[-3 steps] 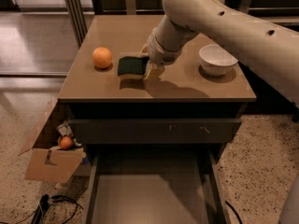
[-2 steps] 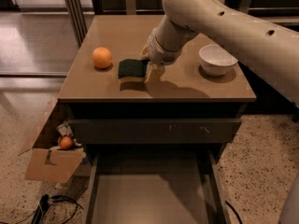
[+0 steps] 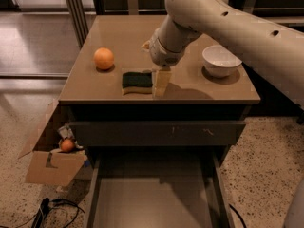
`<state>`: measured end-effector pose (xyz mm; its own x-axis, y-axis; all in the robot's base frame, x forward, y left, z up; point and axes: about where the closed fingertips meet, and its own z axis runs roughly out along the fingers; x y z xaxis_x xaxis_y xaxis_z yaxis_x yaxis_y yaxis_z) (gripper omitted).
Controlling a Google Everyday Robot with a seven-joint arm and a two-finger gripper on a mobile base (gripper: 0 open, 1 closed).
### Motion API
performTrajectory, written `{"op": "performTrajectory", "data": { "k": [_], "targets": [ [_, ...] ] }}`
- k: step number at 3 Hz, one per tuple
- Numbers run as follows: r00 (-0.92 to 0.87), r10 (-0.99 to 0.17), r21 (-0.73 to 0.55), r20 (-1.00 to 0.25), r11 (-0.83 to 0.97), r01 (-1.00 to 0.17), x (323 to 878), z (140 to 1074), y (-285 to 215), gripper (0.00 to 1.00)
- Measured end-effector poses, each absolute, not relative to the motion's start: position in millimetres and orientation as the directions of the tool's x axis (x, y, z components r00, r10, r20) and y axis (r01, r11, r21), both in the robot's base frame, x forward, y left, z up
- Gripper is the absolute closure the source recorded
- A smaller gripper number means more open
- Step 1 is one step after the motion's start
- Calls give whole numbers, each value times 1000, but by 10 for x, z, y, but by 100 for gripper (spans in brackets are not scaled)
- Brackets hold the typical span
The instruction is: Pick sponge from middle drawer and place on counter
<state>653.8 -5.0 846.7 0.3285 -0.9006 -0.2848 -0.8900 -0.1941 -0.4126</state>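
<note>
Whereas a second ago the sponge (image 3: pixel 137 82) sat higher in the camera view, apparently carried just clear of the surface, it now lies lower and nearer the front edge of the worktop (image 3: pixel 118 37). It rests flat, dark green face up, with a strip of its pale yellow underside showing along the near side. It sits between the orange (image 3: pixel 103 58) and the white bowl (image 3: pixel 221 60), apart from both, and neither of those has shifted.

The tool (image 3: pixel 161 82) has opened and stands at the sponge's right end, touching it or very nearly so. The pale arm (image 3: pixel 228 23) reaches in above it from the upper right. The tool has already released the sponge.

Below, the middle drawer (image 3: pixel 152 208) stands pulled out, with no sponge on its plain grey floor. A cardboard box (image 3: pixel 52 165) lies on the floor to the left.

By my reading the carry is over: the sponge is out of the drawer and down on the worktop. What seems to remain is a retreat. A straight lift would suit best, since the sponge lies close to the front edge and a sideways drag could nudge it off.
</note>
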Motion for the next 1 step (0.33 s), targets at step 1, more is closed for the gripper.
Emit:
{"op": "performTrajectory", "data": {
  "k": [1],
  "targets": [
    [329, -901, -413, -285, -194, -890, 6538, 8466, -50, 0]
  ]
}}
